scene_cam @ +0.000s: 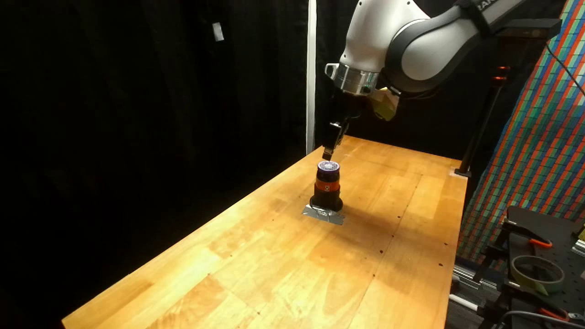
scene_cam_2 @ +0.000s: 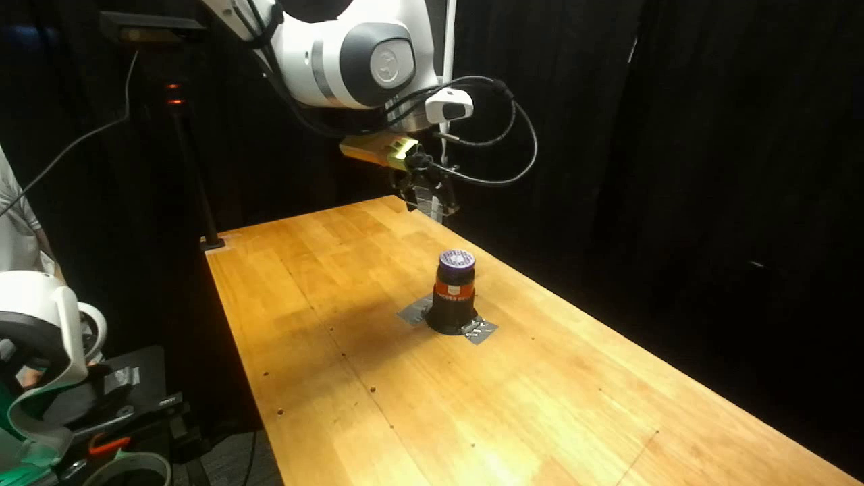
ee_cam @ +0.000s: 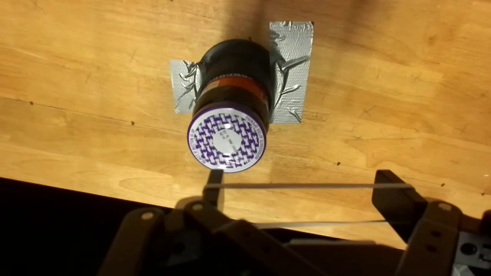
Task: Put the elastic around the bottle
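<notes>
So, looking at the claw (ee_cam: 302, 180) spread wide, with a pale elastic (ee_cam: 299, 186) pulled taut in two strands between the fingers (ee_cam: 397, 203). Got the bottle (scene_cam_2: 455, 290) standing upright below the claw, near but apart. Can spot it lower than the fingertips in both exterior views. From the wrist view, would call its purple-and-white lid (ee_cam: 226, 141) more in line with one finger than with the middle of the gap. Can also see a flared black base (scene_cam_2: 447, 324), with silver tape (ee_cam: 297, 50) running off it onto the wooden table (ee_cam: 383, 84) beneath the claw.
</notes>
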